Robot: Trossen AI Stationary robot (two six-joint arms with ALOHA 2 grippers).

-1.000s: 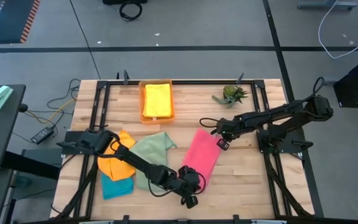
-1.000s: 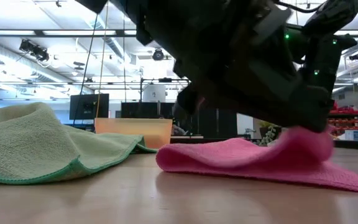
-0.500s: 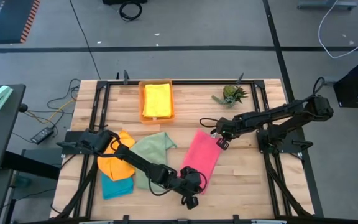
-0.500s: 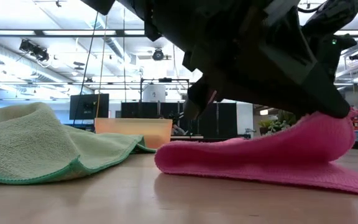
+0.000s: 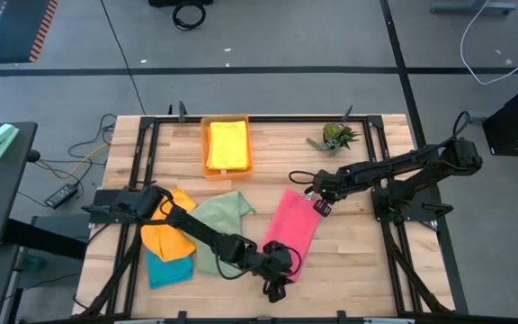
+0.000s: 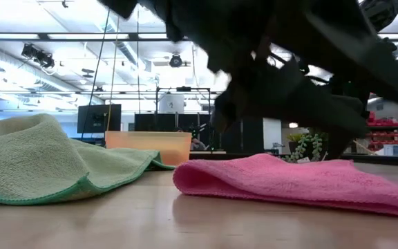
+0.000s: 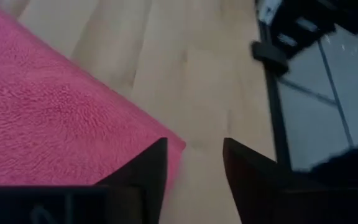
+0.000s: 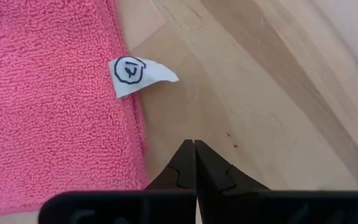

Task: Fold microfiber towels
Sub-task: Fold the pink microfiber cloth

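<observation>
Pink towel (image 5: 291, 228) lies diagonally, left gripper (image 7: 194, 163) open at its near corner, right gripper (image 8: 195, 163) closed.

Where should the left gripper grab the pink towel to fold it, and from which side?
Probably the near corner of the pink towel, the end closest to the table's front edge. The left gripper hangs open right at that corner, which lies flat with bare wood beyond it. Coming down from above, one finger could slip under the edge. The right gripper sits shut by the tagged far corner.
</observation>
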